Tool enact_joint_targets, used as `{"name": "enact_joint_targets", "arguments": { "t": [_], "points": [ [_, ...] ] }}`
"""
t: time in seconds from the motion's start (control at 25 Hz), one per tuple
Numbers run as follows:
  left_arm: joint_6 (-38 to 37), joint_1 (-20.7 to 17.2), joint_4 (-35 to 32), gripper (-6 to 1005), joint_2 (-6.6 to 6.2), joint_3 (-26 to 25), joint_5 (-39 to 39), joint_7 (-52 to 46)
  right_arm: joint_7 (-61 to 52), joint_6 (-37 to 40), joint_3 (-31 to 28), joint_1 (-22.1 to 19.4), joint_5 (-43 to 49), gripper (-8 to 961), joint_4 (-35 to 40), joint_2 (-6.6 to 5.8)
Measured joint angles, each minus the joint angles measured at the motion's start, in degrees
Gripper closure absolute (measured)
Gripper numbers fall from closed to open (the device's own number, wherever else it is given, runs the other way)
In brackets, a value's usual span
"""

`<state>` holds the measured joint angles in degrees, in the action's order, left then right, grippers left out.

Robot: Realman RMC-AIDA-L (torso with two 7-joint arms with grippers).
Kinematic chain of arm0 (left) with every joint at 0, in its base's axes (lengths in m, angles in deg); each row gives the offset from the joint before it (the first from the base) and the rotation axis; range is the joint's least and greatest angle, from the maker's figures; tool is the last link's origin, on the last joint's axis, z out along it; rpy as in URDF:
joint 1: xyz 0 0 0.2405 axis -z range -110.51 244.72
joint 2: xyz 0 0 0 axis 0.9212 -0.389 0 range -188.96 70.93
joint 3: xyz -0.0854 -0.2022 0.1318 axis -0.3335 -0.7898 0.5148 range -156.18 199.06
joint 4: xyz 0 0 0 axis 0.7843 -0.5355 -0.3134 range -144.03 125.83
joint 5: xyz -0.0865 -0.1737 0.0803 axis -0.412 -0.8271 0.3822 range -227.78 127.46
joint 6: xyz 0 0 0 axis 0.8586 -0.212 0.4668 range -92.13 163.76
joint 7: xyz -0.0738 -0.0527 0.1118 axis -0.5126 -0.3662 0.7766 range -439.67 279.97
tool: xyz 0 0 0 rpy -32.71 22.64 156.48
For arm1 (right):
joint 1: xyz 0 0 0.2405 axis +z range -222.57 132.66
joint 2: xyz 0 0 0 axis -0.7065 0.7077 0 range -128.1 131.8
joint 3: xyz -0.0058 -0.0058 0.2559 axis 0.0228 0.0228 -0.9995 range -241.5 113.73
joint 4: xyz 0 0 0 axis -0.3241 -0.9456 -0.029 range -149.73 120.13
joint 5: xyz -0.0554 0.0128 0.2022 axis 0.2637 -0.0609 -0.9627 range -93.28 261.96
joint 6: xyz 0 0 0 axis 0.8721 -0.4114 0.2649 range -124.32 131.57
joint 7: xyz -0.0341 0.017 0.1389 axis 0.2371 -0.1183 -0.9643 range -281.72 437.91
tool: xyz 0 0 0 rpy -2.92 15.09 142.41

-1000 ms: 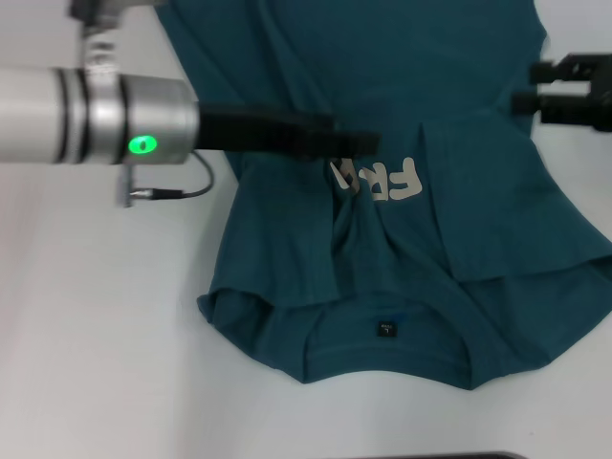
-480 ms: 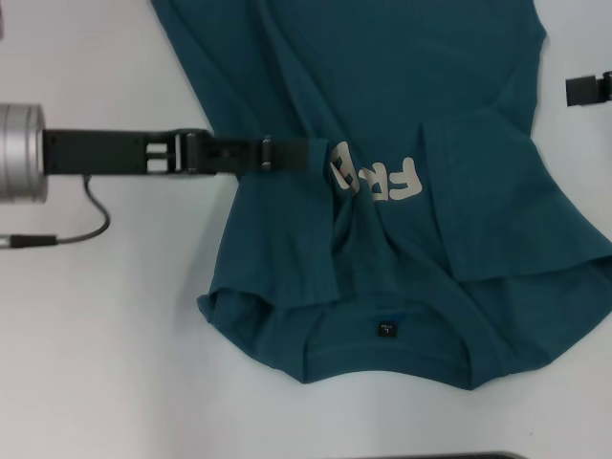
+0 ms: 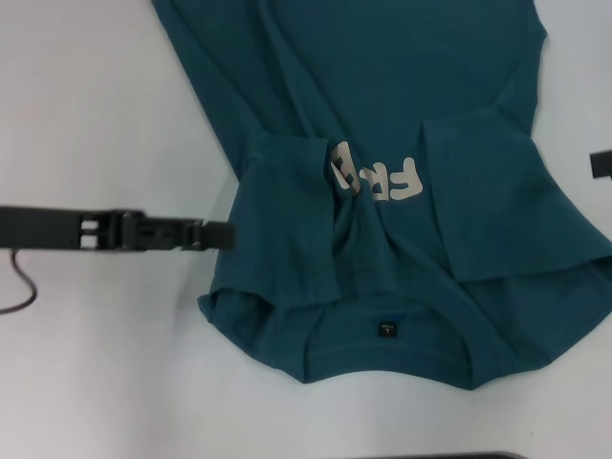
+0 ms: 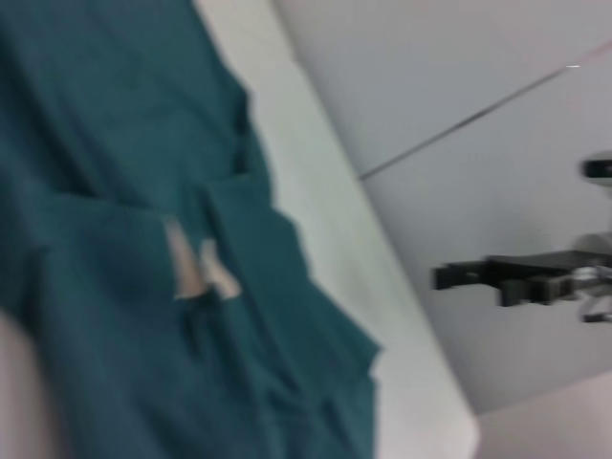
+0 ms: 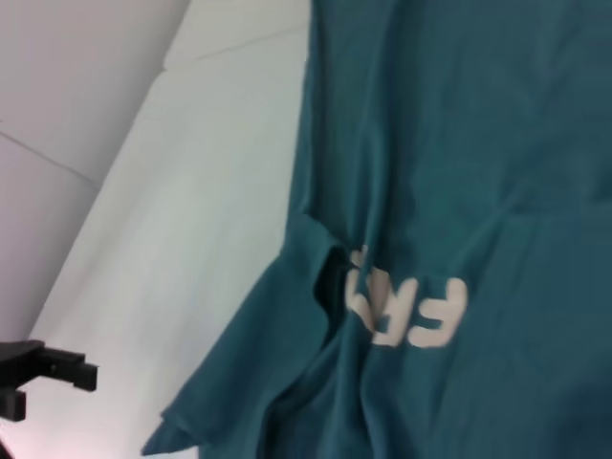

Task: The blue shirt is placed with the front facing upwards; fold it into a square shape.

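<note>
Change: left gripper [image 3: 228, 234] drawn back from over the shirt's chest letters to the garment's left edge, above bare table; right gripper [image 3: 601, 163] pulled out to a sliver at the frame's right border.
Shirt: blue shirt [image 3: 382, 124] spread on the white table [image 3: 96, 363], both sleeves folded in over the chest, collar nearest the robot, cream letters [image 3: 378, 180] partly covered.
Left gripper: tip just beside the folded left sleeve, empty; fingers open.
Right gripper: well clear of the shirt's right side; finger state hidden.
Count: one shirt, two grippers, one black collar label [image 3: 385, 329].
</note>
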<state>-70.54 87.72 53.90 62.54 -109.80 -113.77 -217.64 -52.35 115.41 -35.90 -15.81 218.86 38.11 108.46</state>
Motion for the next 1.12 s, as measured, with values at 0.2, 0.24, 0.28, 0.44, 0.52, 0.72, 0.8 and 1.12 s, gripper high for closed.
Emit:
{"name": "enact_joint_targets", "arguments": {
  "t": [0.2, 0.24, 0.28, 0.44, 0.52, 0.72, 0.8, 1.12],
  "points": [
    [-0.38, -2.18, 2.27, 217, 1.97, 1.32, 5.13, 2.79, 0.52, -0.84, 0.25, -1.59, 0.05, 10, 0.00, -0.11],
    [-0.63, -2.64, 2.96, 218, 2.23, 1.84, 5.69, 3.17, 0.52, -0.84, 0.29, -1.63, 0.05, 10, 0.00, -0.09],
    [-0.89, -3.43, 4.20, 218, 2.46, 2.98, 6.08, 3.47, 0.54, -0.84, 0.37, -1.68, 0.07, 10, 0.00, -0.07],
    [0.37, -6.92, 9.85, 219, 2.76, 8.64, 6.50, 4.17, 1.23, -1.09, 1.10, -1.80, 0.91, 10, 0.00, 0.08],
    [2.34, -8.12, 11.47, 219, 2.80, 10.72, 6.62, 4.55, 1.60, -1.45, 1.33, -1.54, 1.94, 9, -0.15, 0.24],
    [6.25, -7.67, 10.72, 219, 2.58, 11.81, 7.40, 5.68, 1.79, -1.99, 1.54, -0.61, 2.85, 9, -0.57, 0.33],
    [8.38, -7.53, 10.87, 218, 2.61, 12.68, 8.70, 6.61, 1.79, -2.02, 1.55, -0.52, 2.87, 10, -0.60, 0.39],
    [11.87, -6.54, 10.67, 218, 2.59, 15.72, 13.02, 8.21, 1.80, -2.04, 1.55, -0.49, 2.93, 14, -0.71, 0.72]
  ]
}}
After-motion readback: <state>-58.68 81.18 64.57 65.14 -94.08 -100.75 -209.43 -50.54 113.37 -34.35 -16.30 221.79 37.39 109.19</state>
